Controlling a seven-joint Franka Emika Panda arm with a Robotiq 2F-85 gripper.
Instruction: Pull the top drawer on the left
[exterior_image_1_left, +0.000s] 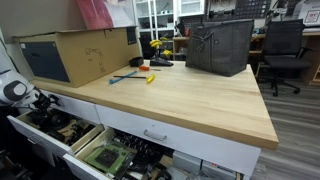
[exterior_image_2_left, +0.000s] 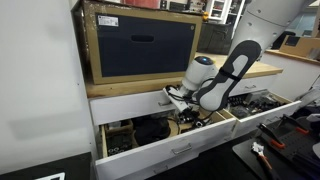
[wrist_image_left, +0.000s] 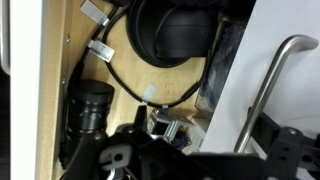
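Top drawer (exterior_image_2_left: 128, 104): shallow, narrow, white-fronted. Sits directly under the wooden benchtop (exterior_image_2_left: 150, 86), above a deeper open drawer (exterior_image_2_left: 150, 132). Front (exterior_image_1_left: 68, 103) looks level with the neighbouring wider front (exterior_image_1_left: 160, 135), closed or nearly so. Silver bar handle (wrist_image_left: 272, 85).

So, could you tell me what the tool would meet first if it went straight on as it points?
Probably the black cable on the open drawer's floor, judging by the wrist view; the silver handle sits off to the side. Depth is unclear.
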